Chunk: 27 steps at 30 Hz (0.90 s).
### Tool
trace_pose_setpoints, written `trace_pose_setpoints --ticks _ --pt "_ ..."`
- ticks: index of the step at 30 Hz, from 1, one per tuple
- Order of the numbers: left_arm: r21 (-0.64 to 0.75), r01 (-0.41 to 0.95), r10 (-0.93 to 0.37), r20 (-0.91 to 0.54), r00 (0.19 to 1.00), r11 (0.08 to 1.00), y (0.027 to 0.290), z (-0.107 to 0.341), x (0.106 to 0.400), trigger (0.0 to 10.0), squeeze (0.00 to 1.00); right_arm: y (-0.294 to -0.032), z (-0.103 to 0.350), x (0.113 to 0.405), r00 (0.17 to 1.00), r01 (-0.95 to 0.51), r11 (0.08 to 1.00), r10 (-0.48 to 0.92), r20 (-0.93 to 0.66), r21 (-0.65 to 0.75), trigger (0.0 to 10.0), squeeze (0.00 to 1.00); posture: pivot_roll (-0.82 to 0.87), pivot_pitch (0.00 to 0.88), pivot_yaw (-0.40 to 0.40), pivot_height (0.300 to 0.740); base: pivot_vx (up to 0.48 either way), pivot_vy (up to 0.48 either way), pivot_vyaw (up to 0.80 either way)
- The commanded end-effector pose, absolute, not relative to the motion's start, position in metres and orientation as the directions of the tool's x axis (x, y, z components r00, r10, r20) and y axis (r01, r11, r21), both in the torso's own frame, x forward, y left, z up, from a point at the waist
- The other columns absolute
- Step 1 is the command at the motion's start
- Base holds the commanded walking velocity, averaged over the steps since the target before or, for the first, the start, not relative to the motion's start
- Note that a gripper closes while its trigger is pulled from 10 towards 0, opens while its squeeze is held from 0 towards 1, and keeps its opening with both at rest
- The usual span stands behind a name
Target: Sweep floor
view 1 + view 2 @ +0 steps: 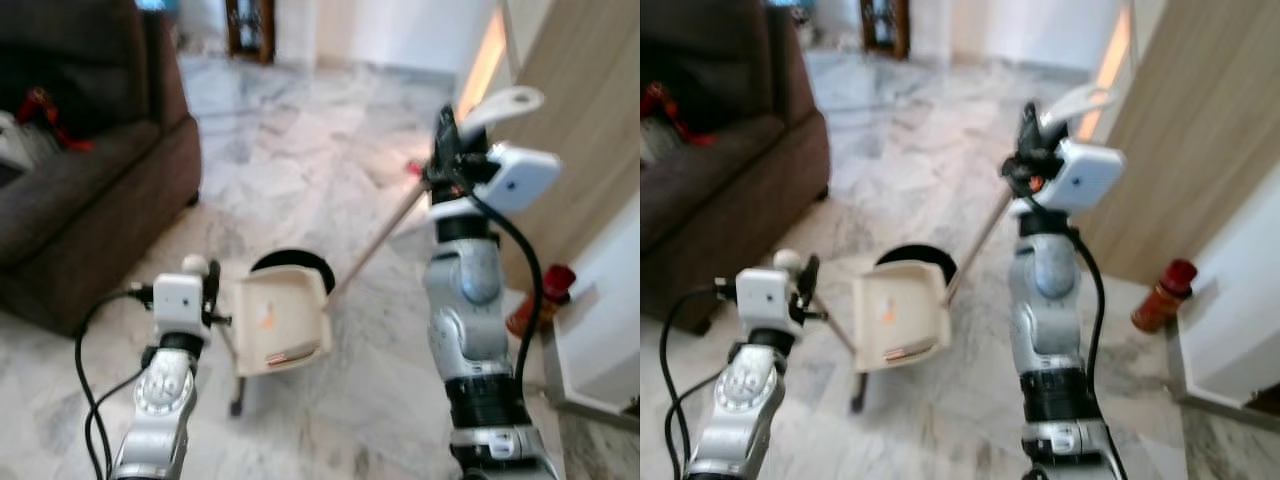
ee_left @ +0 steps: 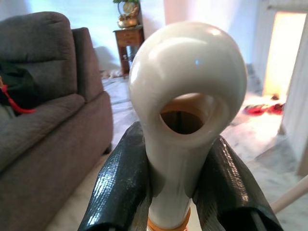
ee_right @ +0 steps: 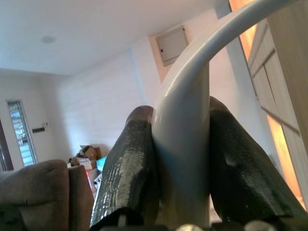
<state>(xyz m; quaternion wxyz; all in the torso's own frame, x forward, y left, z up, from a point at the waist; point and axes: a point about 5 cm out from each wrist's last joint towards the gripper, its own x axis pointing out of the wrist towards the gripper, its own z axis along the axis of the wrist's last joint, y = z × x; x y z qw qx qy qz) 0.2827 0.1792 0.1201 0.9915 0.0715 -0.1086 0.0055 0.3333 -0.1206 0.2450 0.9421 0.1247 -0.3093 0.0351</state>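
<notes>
A humanoid robot stands on a pale marble floor [image 1: 300, 150] holding a sweeping tool in each arm.

The left gripper [image 2: 180, 192] has its jaws clenched on the cream looped top of the broom handle [image 2: 185, 96]. From there the handle drops steeply to the left side of the cream dustpan [image 1: 280, 320], which sits on the floor just ahead of the robot, its open face tilted up toward the head camera. A dark rounded shape shows directly behind the pan; what it is cannot be told.

The right gripper [image 3: 180, 168], raised higher and on the robot's right, has its jaws clenched on the curved white top of the dustpan handle [image 3: 180, 134]. The dustpan's pale pole [image 1: 385, 240] runs as a long diagonal, from the right gripper down and leftward to the pan's right edge. The broom's head is not clearly visible.

So the likely next stroke turns on the other pole: the broom's lower end already lies next to the pan mouth, and the left arm drives it.

A dark sofa [image 1: 90, 180] stands to the left, a wooden door [image 1: 580, 120] to the right, with a red bottle [image 1: 1162, 295] near its foot.

No readable writing or brand is visible.
</notes>
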Motion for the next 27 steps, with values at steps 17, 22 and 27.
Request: trace_pose_setpoints --ticks 17,22,27 --pt "0.140 -0.004 -0.033 0.260 0.965 0.990 0.1737 0.1308 0.2796 10.0 0.00 -0.1235 0.2625 0.3295 0.762 -0.161 0.957 -0.035 0.647 0.242 10.0 0.00 0.15 0.045 0.007 0.740 0.180 0.000 0.00" --pt "0.137 0.001 -0.037 0.255 0.966 0.991 0.1733 0.1305 0.2792 10.0 0.00 -0.1236 0.2609 0.3299 0.768 -0.159 0.957 -0.034 0.640 0.243 10.0 0.00 0.15 0.045 0.007 0.740 0.000 0.000 0.00" --pt "0.132 0.005 -0.038 0.252 0.967 0.991 0.1721 0.1301 0.2791 10.0 0.00 -0.1241 0.2601 0.3305 0.772 -0.160 0.956 -0.035 0.634 0.247 10.0 0.00 0.15 0.046 0.006 0.740 0.000 0.151 0.00"
